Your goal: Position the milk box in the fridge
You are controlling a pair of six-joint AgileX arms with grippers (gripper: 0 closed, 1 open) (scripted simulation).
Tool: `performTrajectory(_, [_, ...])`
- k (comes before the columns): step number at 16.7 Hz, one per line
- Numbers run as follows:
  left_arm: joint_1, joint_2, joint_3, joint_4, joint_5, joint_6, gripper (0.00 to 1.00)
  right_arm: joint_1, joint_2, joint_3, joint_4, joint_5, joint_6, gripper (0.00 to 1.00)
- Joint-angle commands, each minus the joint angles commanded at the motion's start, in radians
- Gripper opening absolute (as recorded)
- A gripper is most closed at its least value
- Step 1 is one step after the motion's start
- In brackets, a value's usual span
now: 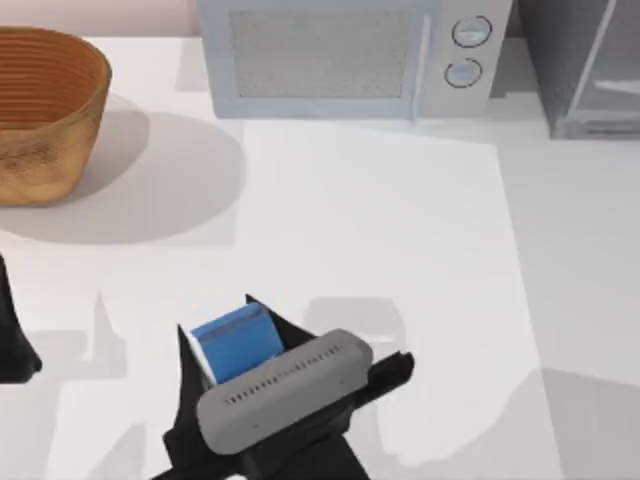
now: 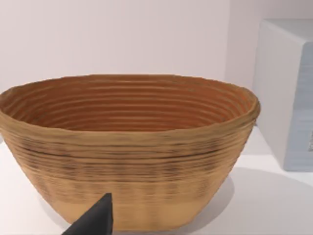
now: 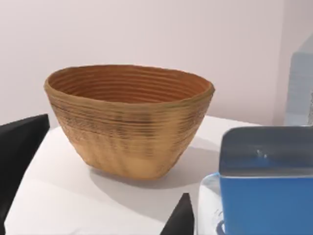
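Right gripper (image 1: 232, 352) sits low at the near middle of the table, its dark fingers on either side of the milk box (image 1: 237, 343), you can read it as closed on the carton or just about to be, contact itself is hidden under the wrist housing. In the right wrist view the milk box (image 3: 266, 183) is close up, blue top part, beside one dark fingertip (image 3: 182, 218). Expect it to be light, stiff-walled, smooth and a bit slippery, so grip the flat sides around mid-height, firm but not crushing, and keep it upright. Fridge (image 1: 590, 65) stands at the far right corner, well apart from the carton, past the microwave (image 1: 350, 55). Left gripper is parked at the left edge by the basket (image 2: 127, 147), fingers can't be judged
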Motion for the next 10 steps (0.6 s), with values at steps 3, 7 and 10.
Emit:
performTrajectory(3, [0.000, 0.000, 0.000, 0.000, 0.000, 0.000, 1.00, 0.335, -0.130, -0.057, -0.077, -0.072, 0.011, 0.00])
performTrajectory(7, [0.000, 0.000, 0.000, 0.000, 0.000, 0.000, 1.00, 0.925, -0.335, -0.147, -0.198, -0.193, 0.022, 0.00])
performTrajectory(10, [0.000, 0.000, 0.000, 0.000, 0.000, 0.000, 1.00, 1.444, -0.503, -0.218, -0.293, -0.295, 0.025, 0.00])
